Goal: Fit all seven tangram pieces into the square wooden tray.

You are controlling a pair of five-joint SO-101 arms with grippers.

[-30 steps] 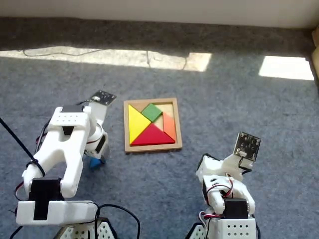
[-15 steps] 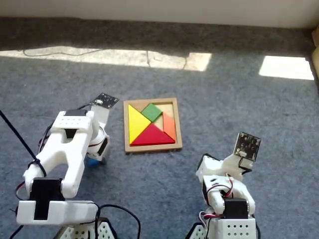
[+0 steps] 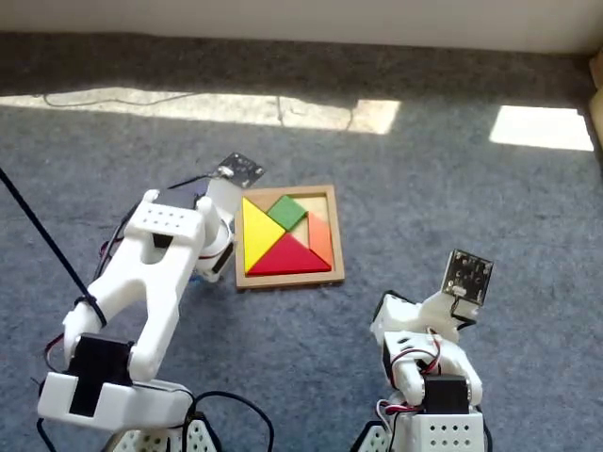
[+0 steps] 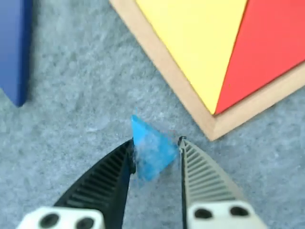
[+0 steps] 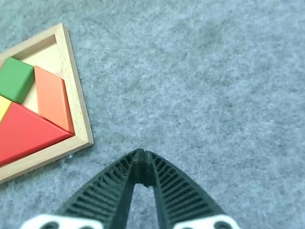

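Wooden tray [image 3: 287, 278]: square, flat on the carpet [image 3: 424, 188] ahead of the arms, nearer the left one; its corner also shows in the left wrist view [image 4: 180, 81] and its side in the right wrist view [image 5: 77, 95].
In the tray: yellow triangle [image 3: 256, 240], red triangle [image 3: 287, 256], green square [image 3: 286, 212], orange piece [image 3: 321, 237]; bare wood along the far edge.
Light blue triangle [image 4: 151, 152]: outside the tray, just off the near left corner, pinched at the tip of the left gripper [image 4: 155, 141].
Left gripper: fingers clamped on the light blue triangle from both sides.
Dark blue piece [image 4: 14, 47]: on the carpet, apart from the tray.
Right gripper [image 5: 141, 153]: fingertips together, nothing in them, over carpet off the tray's right side.
Change: left arm [image 3: 160, 264] has swung from well left of the tray to right against its left rim, bringing the light blue triangle along; right arm [image 3: 424, 348], tray and the four pieces inside are unchanged.
Hard to tell: whether the light blue triangle is lifted or touching the carpet; dark blue piece is cut off, shape unclear; in the high view the left arm covers its own fingers.
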